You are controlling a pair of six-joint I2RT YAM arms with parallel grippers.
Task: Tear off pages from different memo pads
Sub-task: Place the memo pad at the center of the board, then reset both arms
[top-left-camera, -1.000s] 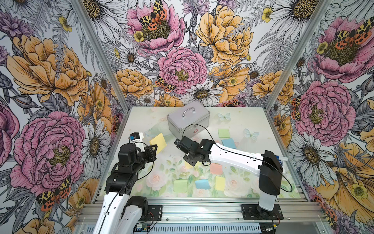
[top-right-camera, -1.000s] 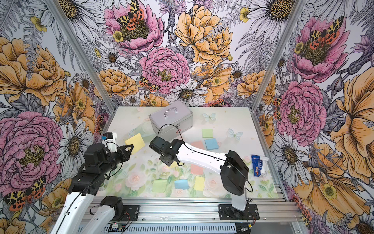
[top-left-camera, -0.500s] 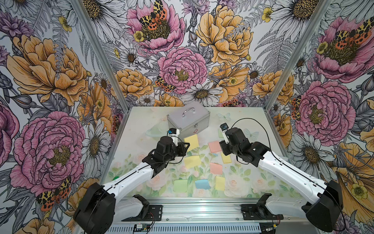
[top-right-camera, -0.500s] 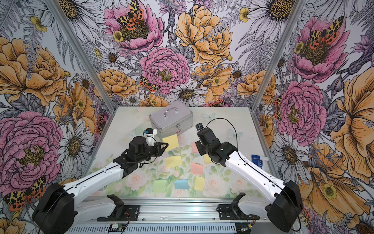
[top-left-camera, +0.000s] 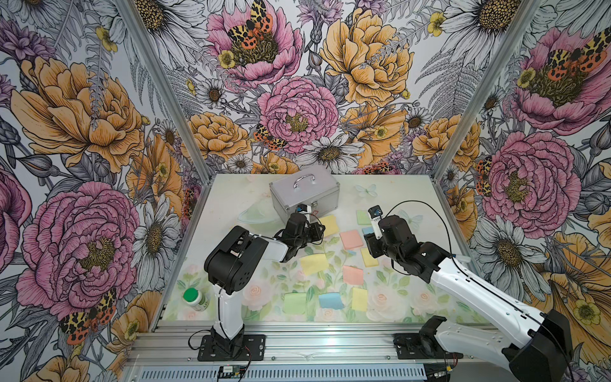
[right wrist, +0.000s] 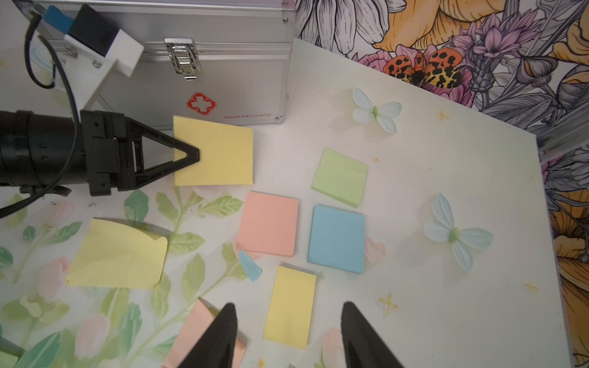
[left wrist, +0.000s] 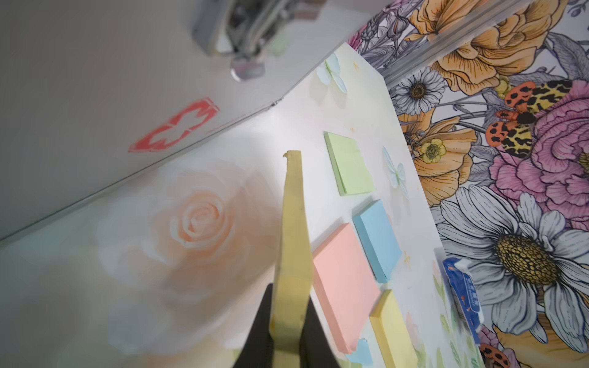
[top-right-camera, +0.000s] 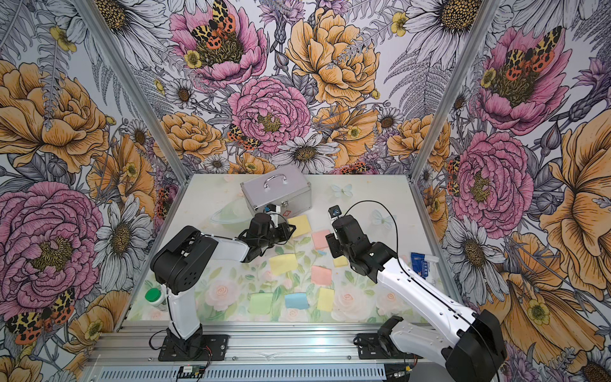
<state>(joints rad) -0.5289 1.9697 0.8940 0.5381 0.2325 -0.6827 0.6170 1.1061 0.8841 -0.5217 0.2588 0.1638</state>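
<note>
**Yellow pad pinched**

We are gripping a large yellow pad (right wrist: 220, 153) in the left pincer (right wrist: 194, 155) beside the silver case (right wrist: 223, 63), clear of the other memo pads (right wrist: 269, 223). The right pincer (right wrist: 288, 306) is hanging open over the smaller yellow pad (right wrist: 290, 321), likely to pin it.

Both top views are looking down from high at the front toward the back wall (top-left-camera: 297, 109), taking in the whole table (top-left-camera: 228, 191). My left wrist camera is sitting low and close, facing the silver case (left wrist: 95, 79) and pink pad (left wrist: 344, 286); my right one is looking down on the same silver case (right wrist: 223, 79) and pink pad (right wrist: 269, 223) from higher.
</note>
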